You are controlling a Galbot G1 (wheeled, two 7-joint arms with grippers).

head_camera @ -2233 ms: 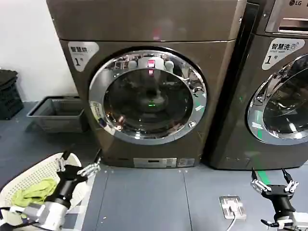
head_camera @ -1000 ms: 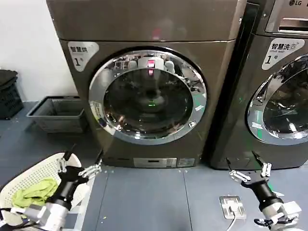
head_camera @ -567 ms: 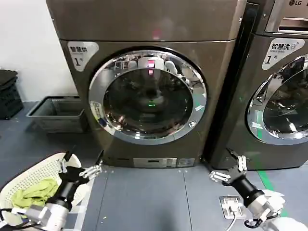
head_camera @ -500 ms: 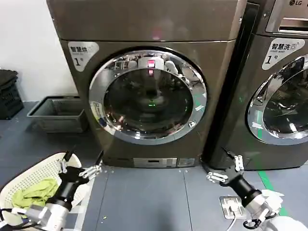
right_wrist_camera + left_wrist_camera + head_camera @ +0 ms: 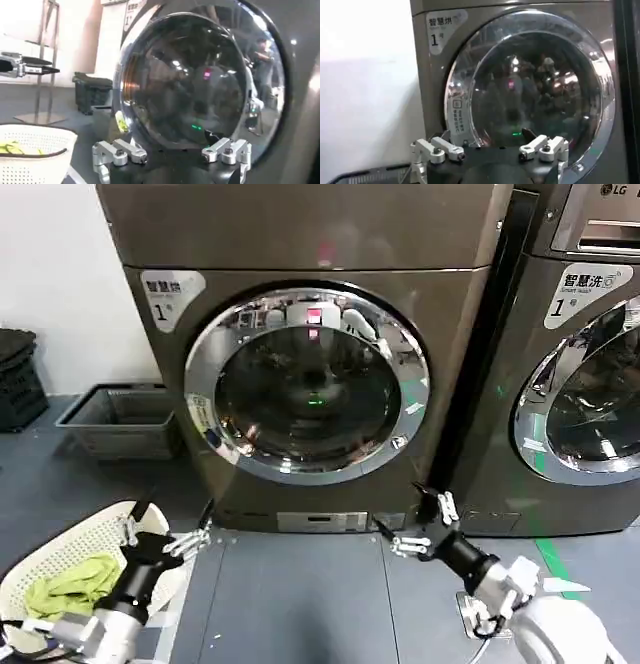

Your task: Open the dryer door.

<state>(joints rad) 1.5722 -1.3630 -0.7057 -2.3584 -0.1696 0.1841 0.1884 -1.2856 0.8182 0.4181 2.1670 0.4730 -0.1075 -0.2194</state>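
The dryer door is a big round porthole with a shiny chrome rim and dark glass, lying flush against the front of the bronze-brown machine. My left gripper hovers low over the floor, below and left of the door, its fingers spread open and holding nothing. My right gripper hangs near the machine's lower right corner, below the door rim, also open and not touching anything. From the left wrist the door rises behind the open left gripper. From the right wrist the door stands close behind the open right gripper.
A white laundry basket holding a green cloth sits on the floor at lower left. A grey tray and a black crate stand by the wall. The LG machine stands on the right, with a floor socket plate before it.
My right gripper has swung leftward from the far lower right and in toward the dryer's lower right corner. The left gripper has hardly moved. The door looks unchanged.
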